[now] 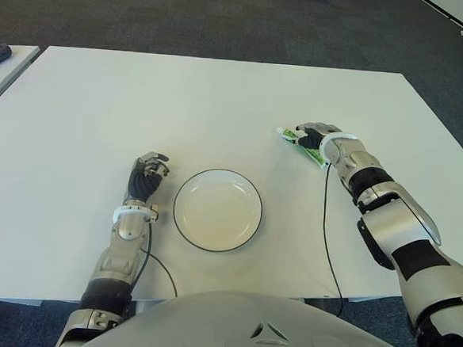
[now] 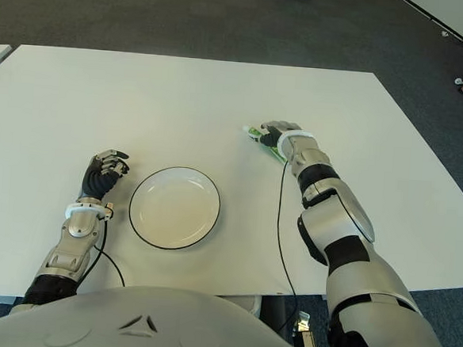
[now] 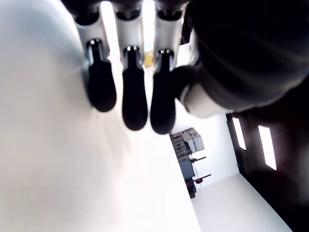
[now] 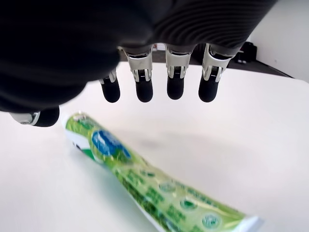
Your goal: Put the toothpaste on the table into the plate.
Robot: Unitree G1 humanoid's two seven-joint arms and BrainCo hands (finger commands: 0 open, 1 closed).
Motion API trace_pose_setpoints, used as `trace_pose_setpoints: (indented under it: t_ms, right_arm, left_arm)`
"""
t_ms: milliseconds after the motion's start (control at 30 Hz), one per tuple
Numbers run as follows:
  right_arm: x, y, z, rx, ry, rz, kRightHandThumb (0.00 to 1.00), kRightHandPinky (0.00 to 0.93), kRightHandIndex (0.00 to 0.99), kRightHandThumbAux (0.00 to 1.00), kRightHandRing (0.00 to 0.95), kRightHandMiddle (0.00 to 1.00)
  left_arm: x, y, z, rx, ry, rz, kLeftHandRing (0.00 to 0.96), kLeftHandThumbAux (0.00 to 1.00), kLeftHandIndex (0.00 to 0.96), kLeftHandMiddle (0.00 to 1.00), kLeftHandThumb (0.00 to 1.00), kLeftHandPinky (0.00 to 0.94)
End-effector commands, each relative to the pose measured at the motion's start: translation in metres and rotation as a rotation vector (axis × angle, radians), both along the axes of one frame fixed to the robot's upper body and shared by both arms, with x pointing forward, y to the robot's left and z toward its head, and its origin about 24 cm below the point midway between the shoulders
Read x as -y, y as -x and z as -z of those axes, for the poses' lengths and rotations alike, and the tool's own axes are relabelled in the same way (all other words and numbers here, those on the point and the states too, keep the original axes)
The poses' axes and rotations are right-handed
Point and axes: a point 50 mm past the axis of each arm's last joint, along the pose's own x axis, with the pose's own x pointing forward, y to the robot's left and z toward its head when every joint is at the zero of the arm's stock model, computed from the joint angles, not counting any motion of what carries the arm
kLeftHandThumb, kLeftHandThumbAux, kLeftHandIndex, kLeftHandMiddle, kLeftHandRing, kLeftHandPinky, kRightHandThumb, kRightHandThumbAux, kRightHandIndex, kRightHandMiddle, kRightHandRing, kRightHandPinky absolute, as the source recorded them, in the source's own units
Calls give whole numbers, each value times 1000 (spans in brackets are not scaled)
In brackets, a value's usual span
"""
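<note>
- The right robot hand (image 1: 320,140) is seen poised directly over the toothpaste (image 4: 145,186), fingers (image 4: 175,89) spread and extended, nothing pinched between them; a clear gap above the tube is shown in the right wrist view.
- The toothpaste, a green printed tube, is found lying flat on the white worktop (image 1: 221,101), toward its right edge and about midway between far and near edges, with one end poking out beyond the fingers on the side facing the plate.
- The plate (image 1: 217,209), white with a dark rim, is set near the middle of the worktop's near edge, well apart from the tube and holding nothing.
- The left robot hand (image 1: 147,172) is shown just beside the plate on its left, fingers curled under and gripping nothing.
- The tube is judged light, soft-walled and glossy: a hard squeeze at mid-body would likely be met with buckling and slipping.
- A hold across the tube's width, close to the firmer shoulder near the cap, is judged safest; the flat crimped tail would offer little to close on.
- Because the tube lies flush on the worktop, fingertips would need to be worked under its long edges before closing.
</note>
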Motion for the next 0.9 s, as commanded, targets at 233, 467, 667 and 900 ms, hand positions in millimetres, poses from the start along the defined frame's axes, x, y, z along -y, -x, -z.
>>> trace_pose_setpoints:
  t_ms: [233, 467, 667, 900]
  right_arm:
    - [-7, 9, 17, -70, 16, -23, 552, 0, 0, 109, 0, 0]
    - [-10, 13, 23, -82, 11, -34, 534, 0, 0, 109, 0, 0]
    - [-13, 18, 30, -87, 15, -42, 478, 0, 0, 108, 0, 0]
    - [-12, 25, 41, -77, 14, -24, 435, 0, 0, 113, 0, 0]
  left_arm:
    - [0, 10, 12, -75, -19, -18, 573, 720, 434, 589, 704, 543]
    - [-1, 9, 12, -78, -17, -21, 578, 720, 434, 593, 704, 548]
    - [-1, 10, 11, -72, -15, -29, 575, 720, 434, 590, 704, 537]
    - [-2, 13, 12, -73, -7, -42, 575, 720, 434, 590, 704, 529]
